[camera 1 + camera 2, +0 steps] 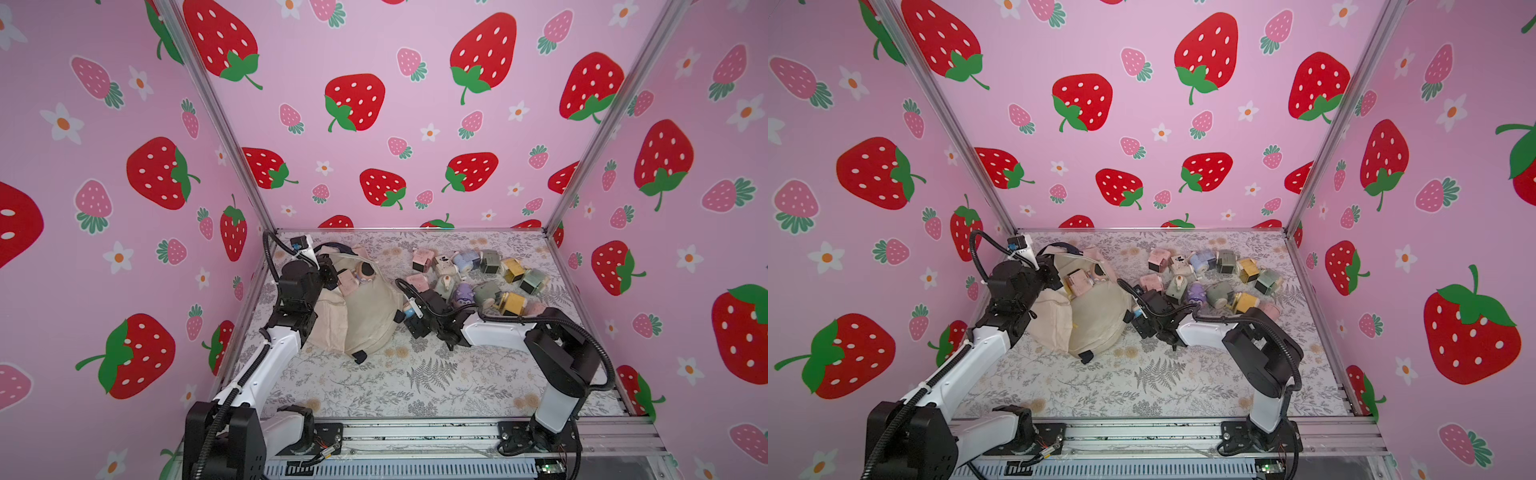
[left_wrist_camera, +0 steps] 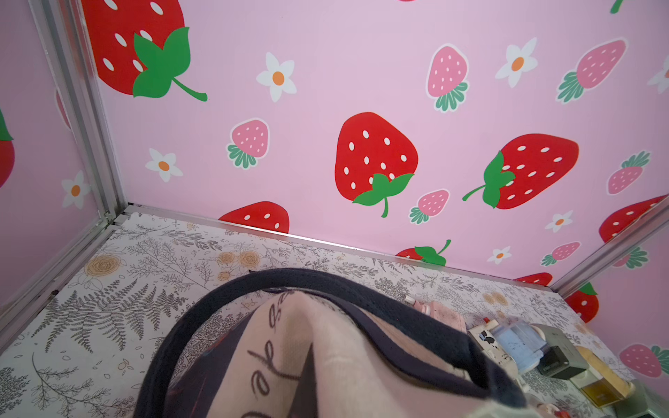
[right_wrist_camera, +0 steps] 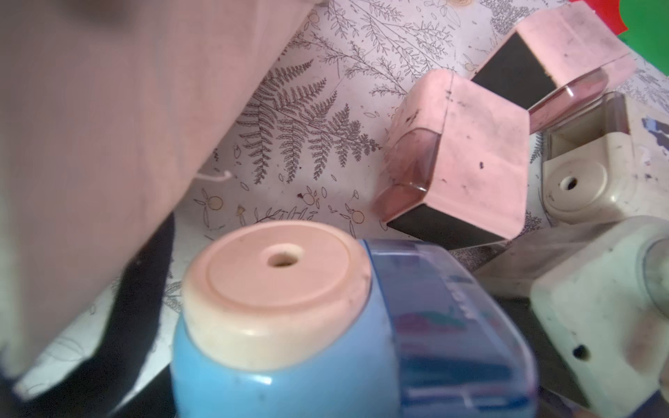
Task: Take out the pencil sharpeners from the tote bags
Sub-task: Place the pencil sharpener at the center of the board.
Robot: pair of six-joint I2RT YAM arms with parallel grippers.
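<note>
Two arms reach in over the flower-printed table (image 1: 415,386). Farthest left, the left gripper (image 1: 329,272) sits at the far rim of the tote bag (image 1: 365,320) with its jaws closed tight on the cloth. In the left wrist view the cream fabric with its script lettering bunches up right under the camera, and the navy handle (image 2: 416,333) loops over it.

The bag lies slumped on the left half of the table. Just beside the left gripper, a pink sharpener (image 1: 348,282) and a round-faced sharpener (image 1: 365,272) rest inside the open bag, touching each other.

At the bag's right edge is the right gripper (image 1: 407,310), its jaws spread wide around a blue sharpener (image 3: 282,325), which it holds. The right wrist view shows that sharpener's cream cap with the pencil hole, tilted, and the bag's cloth close beside it.

Further right, on the far part of the table and close to the bag, lies a heap of sharpeners (image 1: 478,278). They are pink, cream, blue, grey, yellow, grey-green and purple, many touching one another.
</note>
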